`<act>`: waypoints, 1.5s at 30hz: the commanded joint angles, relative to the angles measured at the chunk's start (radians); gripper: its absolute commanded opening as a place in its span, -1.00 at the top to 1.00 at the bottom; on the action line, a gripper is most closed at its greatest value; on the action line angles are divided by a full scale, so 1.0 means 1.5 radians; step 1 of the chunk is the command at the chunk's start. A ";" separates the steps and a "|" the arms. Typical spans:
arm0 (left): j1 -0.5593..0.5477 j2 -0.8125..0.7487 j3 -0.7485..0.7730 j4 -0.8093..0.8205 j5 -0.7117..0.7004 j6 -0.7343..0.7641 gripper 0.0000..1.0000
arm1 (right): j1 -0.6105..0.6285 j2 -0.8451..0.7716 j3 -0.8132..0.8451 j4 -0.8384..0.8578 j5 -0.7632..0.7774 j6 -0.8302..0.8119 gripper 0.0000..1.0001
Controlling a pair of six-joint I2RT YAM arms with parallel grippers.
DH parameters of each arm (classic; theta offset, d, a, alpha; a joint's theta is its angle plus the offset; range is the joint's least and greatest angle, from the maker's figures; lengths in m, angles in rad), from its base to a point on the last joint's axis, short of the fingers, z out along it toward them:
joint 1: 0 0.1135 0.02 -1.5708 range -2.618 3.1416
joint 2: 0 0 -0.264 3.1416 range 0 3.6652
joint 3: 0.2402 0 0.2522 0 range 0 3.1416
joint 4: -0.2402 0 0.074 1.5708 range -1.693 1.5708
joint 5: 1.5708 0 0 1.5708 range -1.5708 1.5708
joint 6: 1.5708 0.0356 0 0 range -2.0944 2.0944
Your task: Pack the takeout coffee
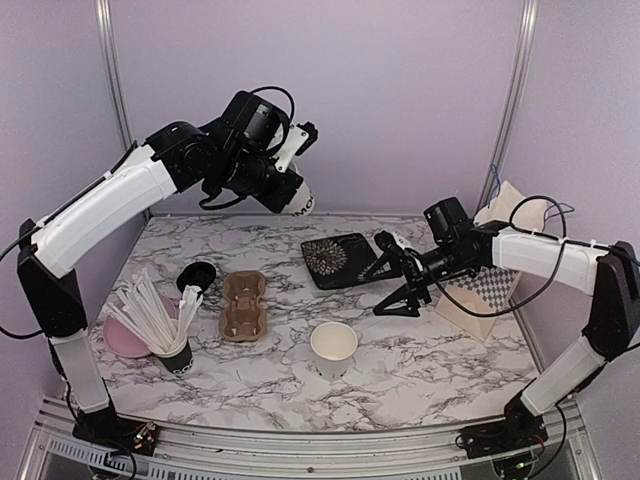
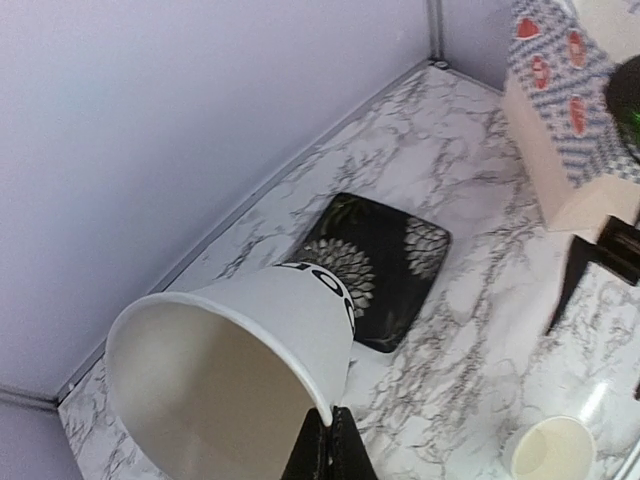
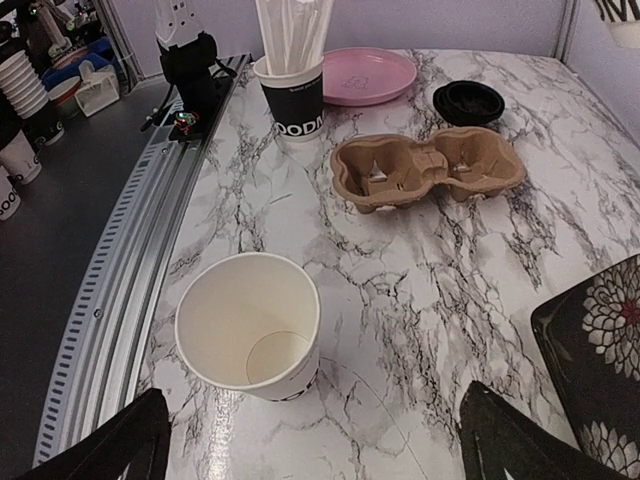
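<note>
My left gripper (image 2: 330, 448) pinches rim of small white paper cup (image 2: 260, 330), tilted high above marble table (image 1: 450, 370); thin grip, may slip. My right gripper (image 1: 392, 285) gaping, empty; second white cup (image 1: 333, 348) upright near brown cardboard tray (image 1: 243, 305).

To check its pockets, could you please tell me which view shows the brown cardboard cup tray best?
The right wrist view: the brown cardboard cup tray lies close and unobstructed, both pockets visibly empty. The top external view shows the tray small, from above. The left wrist view misses it.
</note>
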 commanded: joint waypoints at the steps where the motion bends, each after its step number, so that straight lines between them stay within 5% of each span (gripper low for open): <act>1: 0.099 0.073 0.037 -0.081 -0.073 -0.038 1.00 | 0.002 -0.005 -0.005 0.024 0.008 -0.006 -0.93; 11: 0.191 0.255 0.141 -0.159 -0.066 -0.084 1.00 | 0.002 -0.013 -0.025 0.023 0.009 -0.021 -0.88; 26: 0.213 0.354 0.166 -0.159 -0.054 -0.068 0.99 | 0.003 -0.001 -0.025 0.012 0.000 -0.033 -0.86; 39: 0.213 0.335 0.173 -0.158 -0.057 -0.068 0.45 | 0.005 0.001 -0.020 0.007 -0.008 -0.028 -0.85; 45: 0.182 0.241 0.179 -0.142 -0.066 -0.068 0.25 | 0.005 -0.008 -0.006 -0.007 0.004 -0.034 -0.83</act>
